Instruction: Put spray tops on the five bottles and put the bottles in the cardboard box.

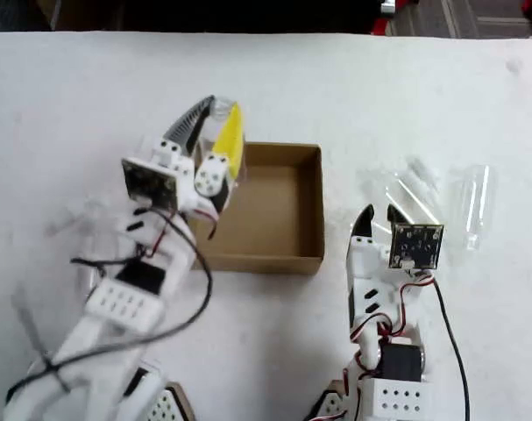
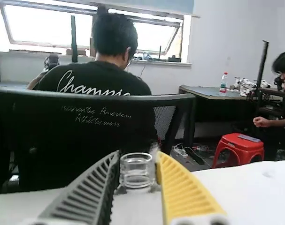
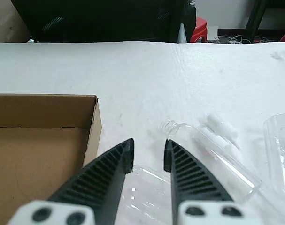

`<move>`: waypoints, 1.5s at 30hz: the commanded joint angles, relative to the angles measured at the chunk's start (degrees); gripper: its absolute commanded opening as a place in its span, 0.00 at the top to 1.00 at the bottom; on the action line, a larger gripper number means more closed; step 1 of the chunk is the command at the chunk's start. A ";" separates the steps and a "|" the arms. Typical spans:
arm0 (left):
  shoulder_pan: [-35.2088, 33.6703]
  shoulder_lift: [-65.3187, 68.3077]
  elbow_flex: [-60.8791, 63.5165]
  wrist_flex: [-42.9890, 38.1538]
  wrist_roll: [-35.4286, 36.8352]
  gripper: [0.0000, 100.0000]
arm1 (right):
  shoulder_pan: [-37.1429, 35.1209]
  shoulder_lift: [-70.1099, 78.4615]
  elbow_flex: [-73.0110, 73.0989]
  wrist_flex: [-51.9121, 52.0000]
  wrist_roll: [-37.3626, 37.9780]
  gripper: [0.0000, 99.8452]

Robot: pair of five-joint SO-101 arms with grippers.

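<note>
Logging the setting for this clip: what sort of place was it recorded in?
Probably a shared lab or workshop room, not a home. Beyond the white table stand a mesh office chair, a red stool and a desk carrying gear; windows line the far wall.

You can read no text, label, number or sign on the cardboard box (image 1: 266, 260), on the clear bottles (image 1: 478, 206) at 3 o'clock from it, or on the table (image 1: 423, 88).
</note>
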State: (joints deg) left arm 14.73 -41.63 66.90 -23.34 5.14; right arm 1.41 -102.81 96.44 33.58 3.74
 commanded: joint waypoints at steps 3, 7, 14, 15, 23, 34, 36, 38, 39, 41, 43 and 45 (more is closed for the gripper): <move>-7.69 27.38 -6.86 -24.53 11.69 0.98 | 0.31 -0.31 0.44 -0.66 0.79 0.90; -7.16 38.46 -7.21 -33.14 5.80 0.98 | 0.31 -0.31 0.44 -1.27 0.79 0.90; -6.81 55.16 -14.59 -42.90 2.29 0.98 | 0.31 -0.31 0.44 -1.45 0.79 0.90; -6.81 57.01 -15.47 -43.60 1.58 0.98 | 0.31 -0.31 0.44 -1.45 0.79 0.90; -4.26 62.46 -16.18 -48.62 -3.25 0.98 | 0.31 -0.31 0.44 -1.45 0.79 0.90; -4.44 62.02 -14.42 -48.97 -2.64 0.98 | 0.31 -0.31 0.44 -1.45 0.79 0.90; -4.35 61.14 -13.71 -48.62 -2.64 0.97 | 0.31 -0.31 0.44 -1.45 0.79 0.90; -4.44 59.82 -12.66 -48.62 -2.64 0.93 | 0.31 -0.31 0.44 -1.45 0.79 0.90; -4.53 59.12 -12.22 -48.53 -2.64 0.90 | 0.31 -0.31 0.44 -1.45 0.79 0.90; -4.62 57.71 -11.16 -47.03 -1.32 0.82 | 0.31 -0.31 0.44 -1.45 0.79 0.90; -4.70 56.04 -10.73 -43.69 1.41 0.75 | 0.31 -0.31 0.44 -1.45 0.79 0.90; -4.70 53.85 -10.55 -39.03 2.81 0.69 | 0.31 -0.31 0.44 -1.45 0.79 0.90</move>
State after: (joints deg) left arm 9.63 18.42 56.09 -68.88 4.62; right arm 1.41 -102.81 96.44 33.58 3.74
